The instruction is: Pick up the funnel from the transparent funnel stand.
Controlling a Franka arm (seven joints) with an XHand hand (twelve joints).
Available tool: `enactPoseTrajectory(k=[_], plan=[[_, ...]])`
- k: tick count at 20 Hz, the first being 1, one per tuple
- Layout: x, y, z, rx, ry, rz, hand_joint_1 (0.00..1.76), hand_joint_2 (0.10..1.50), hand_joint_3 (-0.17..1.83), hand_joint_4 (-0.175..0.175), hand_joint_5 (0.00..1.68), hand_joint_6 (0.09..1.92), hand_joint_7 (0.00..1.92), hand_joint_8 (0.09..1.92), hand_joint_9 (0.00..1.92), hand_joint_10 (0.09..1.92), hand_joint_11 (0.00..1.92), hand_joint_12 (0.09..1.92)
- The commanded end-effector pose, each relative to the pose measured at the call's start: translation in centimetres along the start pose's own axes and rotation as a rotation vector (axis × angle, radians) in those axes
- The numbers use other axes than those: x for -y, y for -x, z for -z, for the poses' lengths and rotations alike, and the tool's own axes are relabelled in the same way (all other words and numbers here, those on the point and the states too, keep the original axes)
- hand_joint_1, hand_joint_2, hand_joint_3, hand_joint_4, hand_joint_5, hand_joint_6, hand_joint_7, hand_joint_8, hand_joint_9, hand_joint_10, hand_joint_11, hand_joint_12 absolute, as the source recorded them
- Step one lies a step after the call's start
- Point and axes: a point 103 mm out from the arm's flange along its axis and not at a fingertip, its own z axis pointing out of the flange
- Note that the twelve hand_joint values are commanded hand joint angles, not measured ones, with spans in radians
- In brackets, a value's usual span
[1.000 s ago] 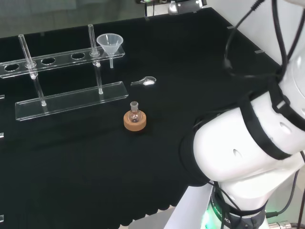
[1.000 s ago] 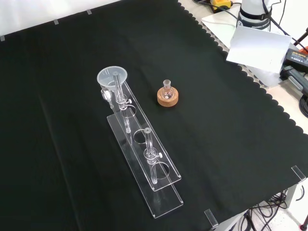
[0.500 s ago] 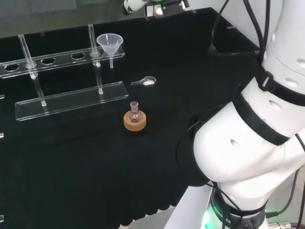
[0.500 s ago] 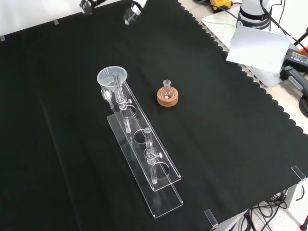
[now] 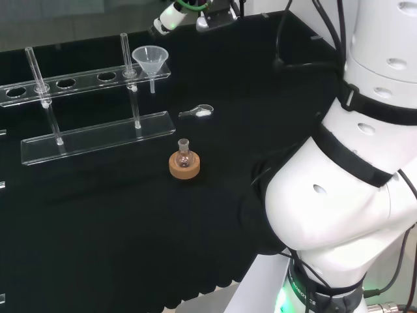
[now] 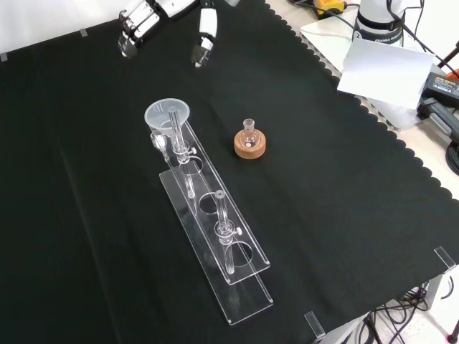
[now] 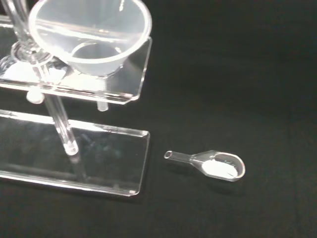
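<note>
Black cloth (image 6: 344, 186), clear funnel (image 6: 167, 115), robot hand (image 6: 147, 16) cropped

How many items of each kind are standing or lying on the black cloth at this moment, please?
Funnel: 1
Funnel stand: 1
Small flask: 1
Cork ring: 1
Scoop: 1
Total: 5

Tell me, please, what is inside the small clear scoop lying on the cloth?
The scoop holds a little white powder in its bowl. Its short hollow handle looks empty. Nothing covers it.
</note>
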Motion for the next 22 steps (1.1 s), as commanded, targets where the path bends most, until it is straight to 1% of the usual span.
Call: enactPoseTrajectory(k=[1, 8, 12, 15, 18, 22], plan=[[-1.1, -2.2, -0.5, 0.033, -0.073, 0.047, 0.5, 0.73, 0.38, 0.002, 0.12, 0.09, 0.04, 0.58, 0.2, 0.72, 0.1, 1.44], [-2.7, -3.3, -2.2, 0.06, -0.141, 0.053, 0.53, 0.69, 0.38, -0.004, 0.12, 0.09, 0.04, 0.59, 0.21, 0.72, 0.13, 1.43], [-3.4, -3.8, -2.9, 0.064, -0.174, 0.06, 0.55, 0.67, 0.39, -0.009, 0.1, 0.09, 0.01, 0.6, 0.18, 0.72, 0.14, 1.43], [-3.8, -4.0, -3.3, 0.066, -0.185, 0.062, 0.56, 0.65, 0.41, -0.009, 0.07, 0.09, 0.0, 0.53, 0.11, 0.74, 0.15, 1.44], [-4.3, -4.1, -3.7, 0.07, -0.197, 0.057, 0.57, 0.63, 0.42, -0.007, 0.05, 0.09, 0.0, 0.46, 0.06, 0.81, 0.16, 1.48], [-4.8, -4.2, -4.2, 0.081, -0.188, 0.058, 0.58, 0.61, 0.43, -0.006, 0.05, 0.09, 0.0, 0.43, 0.04, 0.86, 0.17, 1.5]])
